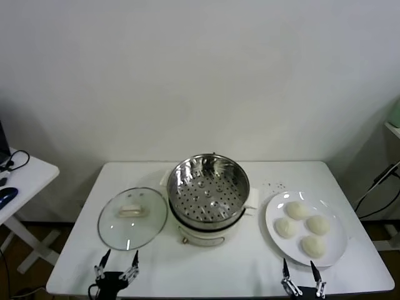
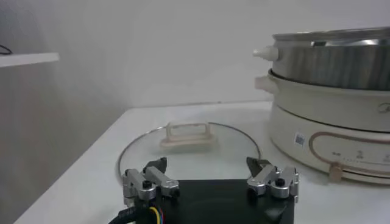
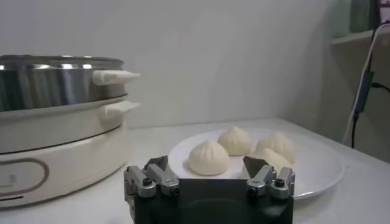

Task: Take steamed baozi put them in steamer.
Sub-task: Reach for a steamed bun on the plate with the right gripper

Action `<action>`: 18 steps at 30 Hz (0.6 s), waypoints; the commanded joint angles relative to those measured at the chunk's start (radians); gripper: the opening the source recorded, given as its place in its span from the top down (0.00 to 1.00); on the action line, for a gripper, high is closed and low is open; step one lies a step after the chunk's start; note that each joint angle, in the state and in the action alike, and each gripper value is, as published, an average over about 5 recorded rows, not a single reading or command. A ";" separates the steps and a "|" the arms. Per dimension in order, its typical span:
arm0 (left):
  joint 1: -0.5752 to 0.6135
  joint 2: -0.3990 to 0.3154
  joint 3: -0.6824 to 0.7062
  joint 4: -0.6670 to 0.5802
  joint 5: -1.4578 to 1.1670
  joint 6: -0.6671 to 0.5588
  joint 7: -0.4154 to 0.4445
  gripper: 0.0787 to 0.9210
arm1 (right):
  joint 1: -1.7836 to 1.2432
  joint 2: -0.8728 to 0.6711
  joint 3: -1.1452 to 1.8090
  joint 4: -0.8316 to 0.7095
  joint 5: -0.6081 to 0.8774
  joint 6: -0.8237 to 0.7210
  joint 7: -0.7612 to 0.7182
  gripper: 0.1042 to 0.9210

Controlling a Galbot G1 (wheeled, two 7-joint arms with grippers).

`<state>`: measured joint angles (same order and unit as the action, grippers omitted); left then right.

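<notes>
Glass lid with a cream handle lies flat on the left part of the white table, just beside the steamer. At the table's near edge, in front of the lid, the left gripper hangs with its fingers spread apart and nothing between them; the left wrist view shows the same gripper low over the table, facing the lid. In the middle of the table stands the steamer, a shiny steel basket with a perforated bottom set on a cream-white cooker base; no bun lies in it. To the right of the steamer sits a white plate carrying the four steamed baozi, close together. The right gripper is at the near edge of the table in front of the plate, its fingers wide apart and holding nothing. From the right wrist view, this gripper faces the baozi but is clear of them, with the steamer off to one side.
</notes>
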<state>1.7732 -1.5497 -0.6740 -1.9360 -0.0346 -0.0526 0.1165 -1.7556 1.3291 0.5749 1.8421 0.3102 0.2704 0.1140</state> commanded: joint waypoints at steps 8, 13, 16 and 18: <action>0.010 0.003 0.012 -0.038 0.005 -0.017 0.000 0.12 | 0.590 -0.396 0.053 0.020 0.144 -0.784 -0.117 0.12; 0.027 0.006 0.020 -0.052 0.017 -0.028 0.000 0.12 | 0.729 -0.714 -0.031 -0.053 0.070 -0.922 -0.414 0.12; 0.029 0.008 0.018 -0.053 0.017 -0.032 0.000 0.12 | 0.821 -0.857 -0.138 -0.147 -0.115 -0.814 -0.603 0.12; 0.029 0.009 0.015 -0.052 0.016 -0.035 0.000 0.12 | 0.918 -0.934 -0.256 -0.223 -0.249 -0.694 -0.727 0.12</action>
<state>1.7939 -1.5442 -0.6587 -1.9791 -0.0230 -0.0817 0.1163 -1.1776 0.8012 0.5144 1.7726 0.2962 -0.3621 -0.2153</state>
